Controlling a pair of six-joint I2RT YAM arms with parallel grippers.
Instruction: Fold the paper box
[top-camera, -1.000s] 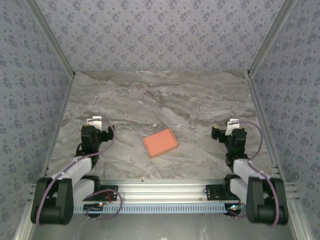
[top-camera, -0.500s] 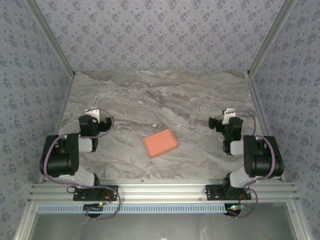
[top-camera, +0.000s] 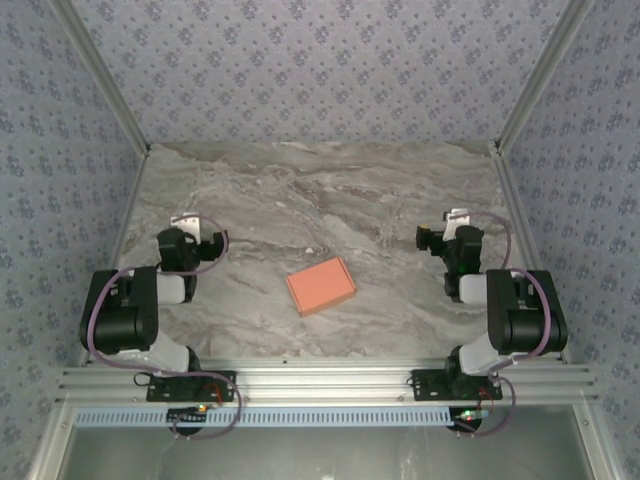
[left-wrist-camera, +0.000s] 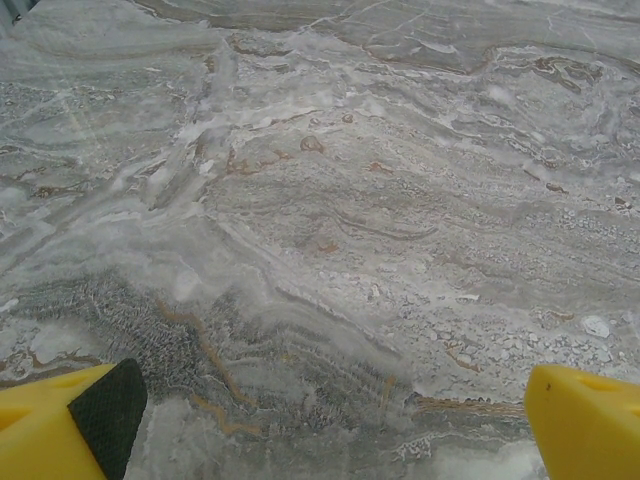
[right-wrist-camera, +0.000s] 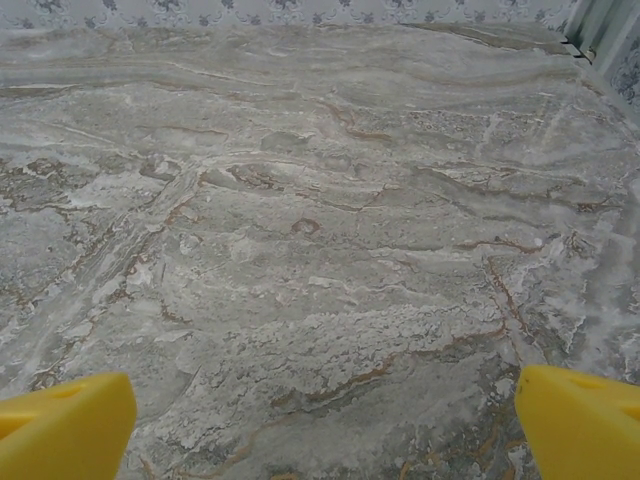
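Note:
The paper box (top-camera: 321, 286) is a small flat salmon-orange rectangle lying on the marble table, near the middle and a little toward the front. My left gripper (top-camera: 187, 222) sits well to its left, folded back near the table's left side. In the left wrist view its yellow fingertips (left-wrist-camera: 70, 430) stand wide apart over bare marble, open and empty. My right gripper (top-camera: 452, 220) is well to the right of the box. Its yellow fingertips (right-wrist-camera: 65, 428) are also wide apart, open, with nothing between them.
The marble table (top-camera: 320, 190) is enclosed by patterned walls at the back and both sides. An aluminium rail (top-camera: 320, 385) with the arm bases runs along the front edge. Metal frame strips (top-camera: 520, 250) line the table's sides.
Both arms have swung their elbows back from over the front rail to the table's sides, and both grippers have shifted slightly toward the back. The box has not moved.

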